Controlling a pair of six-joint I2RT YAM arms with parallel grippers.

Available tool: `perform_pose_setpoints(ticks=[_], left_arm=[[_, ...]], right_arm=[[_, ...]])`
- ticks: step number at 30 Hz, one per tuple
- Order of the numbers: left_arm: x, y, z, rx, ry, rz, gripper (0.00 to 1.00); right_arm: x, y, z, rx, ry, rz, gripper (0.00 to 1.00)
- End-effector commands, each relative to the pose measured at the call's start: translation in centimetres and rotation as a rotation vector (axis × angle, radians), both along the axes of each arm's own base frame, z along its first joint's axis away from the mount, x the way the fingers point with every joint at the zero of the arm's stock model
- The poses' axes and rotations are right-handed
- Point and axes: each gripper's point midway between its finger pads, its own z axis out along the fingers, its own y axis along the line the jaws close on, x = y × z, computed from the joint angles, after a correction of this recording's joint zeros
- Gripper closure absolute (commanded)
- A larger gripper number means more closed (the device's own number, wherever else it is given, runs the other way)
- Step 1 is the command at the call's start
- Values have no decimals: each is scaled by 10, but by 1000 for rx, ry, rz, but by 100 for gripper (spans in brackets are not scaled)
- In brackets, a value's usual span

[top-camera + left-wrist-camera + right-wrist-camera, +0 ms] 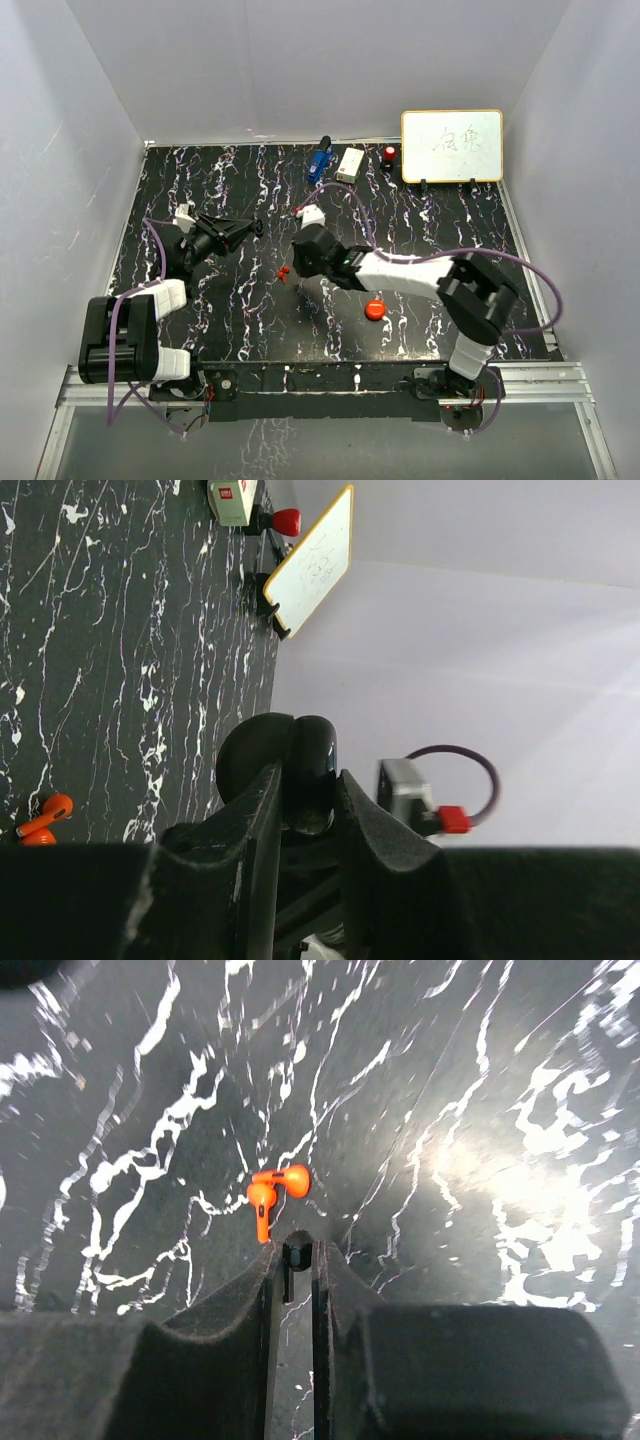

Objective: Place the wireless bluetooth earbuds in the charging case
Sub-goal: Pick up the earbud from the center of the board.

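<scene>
Earbuds [268, 1192] just beyond right gripper [297, 1250], jaws together; left gripper [310, 777] clamps black case [298, 742]

The left arm [150, 300] rises from its near-left base and bends far and rightward, wrist rolled onto its side, with the left gripper [308, 780] clamped on a glossy black rounded case [312, 755]. The right arm [420, 272] folds at a raised elbow on the right and reaches left across the middle. The right gripper [297, 1252] is tipped downward, its jaws almost together, pinching a tiny black earbud [289, 1257] at the tips.
</scene>
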Motion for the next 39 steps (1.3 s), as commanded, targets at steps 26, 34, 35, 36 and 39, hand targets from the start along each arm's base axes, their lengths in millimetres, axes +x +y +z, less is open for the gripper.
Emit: perform_pose_setpoints(ticks=[26, 34, 35, 36, 39], left_arm=[[-21, -103, 43, -74, -161, -419, 100], [-26, -112, 43, -115, -156, -448, 100], [-25, -113, 43, -118, -149, -445, 100], [-25, -113, 42, -121, -142, -442, 100], [-25, -115, 41, -132, -118, -439, 100]], right_arm=[[44, -76, 199, 462, -710, -5, 100], [39, -72, 212, 522, -778, 39, 100], [39, -71, 211, 524, -780, 47, 100], [39, -70, 211, 527, -785, 55, 100], [36, -67, 208, 538, -807, 82, 100]])
